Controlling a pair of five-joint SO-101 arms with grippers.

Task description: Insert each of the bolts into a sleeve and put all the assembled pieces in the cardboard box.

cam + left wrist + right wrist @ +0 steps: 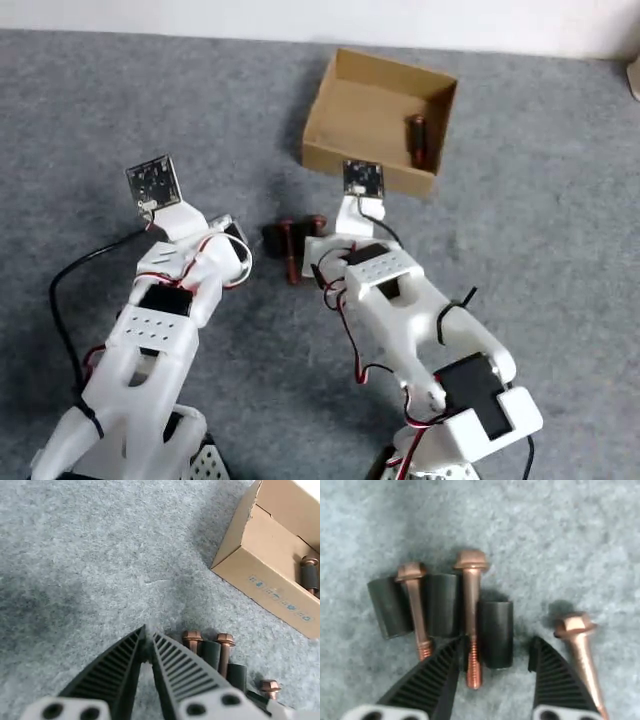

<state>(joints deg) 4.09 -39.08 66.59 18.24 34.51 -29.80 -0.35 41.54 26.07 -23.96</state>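
Observation:
Three dark sleeves [441,605] and three copper bolts [470,595] lie loose together on the grey carpet, just in front of the cardboard box [340,105]. My right gripper [497,645] is open, low over the group, its fingers on either side of one sleeve [496,625]. One bolt [580,640] lies just outside a finger. My left gripper [146,636] is shut on nothing, its tip above the carpet beside the group [215,652]. One assembled bolt and sleeve [418,140] lies inside the box.
Grey carpet covers the whole table. The box [265,575] stands a short way beyond the parts, with its near wall facing both arms. Open carpet lies to the left of the left arm [170,300] and to the right of the right arm [410,300].

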